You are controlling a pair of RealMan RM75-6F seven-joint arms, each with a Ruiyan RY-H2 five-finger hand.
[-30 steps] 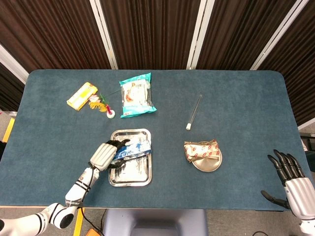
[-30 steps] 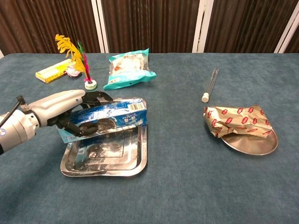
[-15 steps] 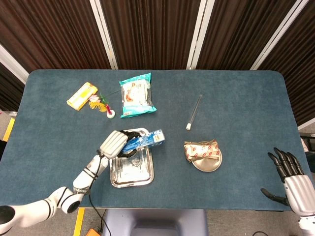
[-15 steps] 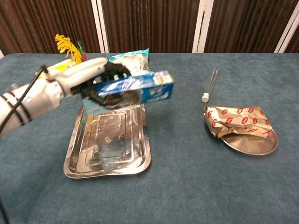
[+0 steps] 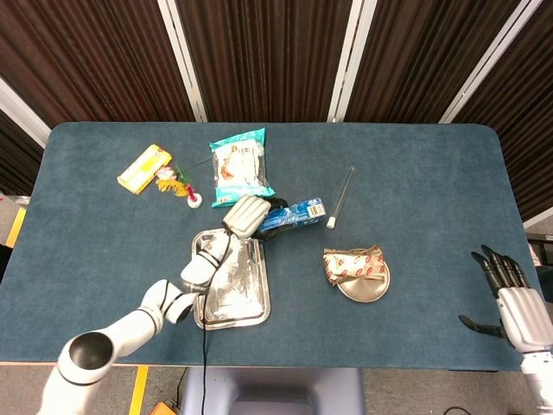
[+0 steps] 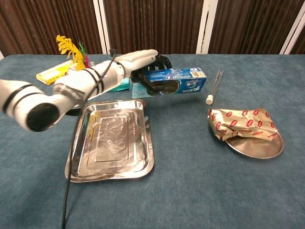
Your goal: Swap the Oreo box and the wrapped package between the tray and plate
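Note:
My left hand [image 5: 248, 214] [image 6: 143, 64] grips the blue Oreo box [image 5: 292, 214] [image 6: 177, 81] by its left end and holds it level in the air, beyond the far right corner of the steel tray [image 5: 232, 290] [image 6: 116, 138]. The tray holds nothing. The gold and red wrapped package [image 5: 352, 263] [image 6: 242, 122] lies on the round metal plate [image 5: 366, 287] [image 6: 257, 145], overhanging its left rim. My right hand [image 5: 511, 303] hangs open at the table's near right edge, far from everything; the chest view does not show it.
A glass tube [image 5: 340, 197] [image 6: 214, 86] with a white cap lies just right of the held box. A teal snack bag [image 5: 240, 167] [image 6: 125, 83], a feather shuttlecock [image 5: 180, 188] [image 6: 71, 50] and a yellow box [image 5: 143, 168] [image 6: 53, 72] sit at the far left.
My left hand has lifted the Oreo box out of the tray and carried it up, away and to the right. The tray is now bare. The right hand has barely moved.

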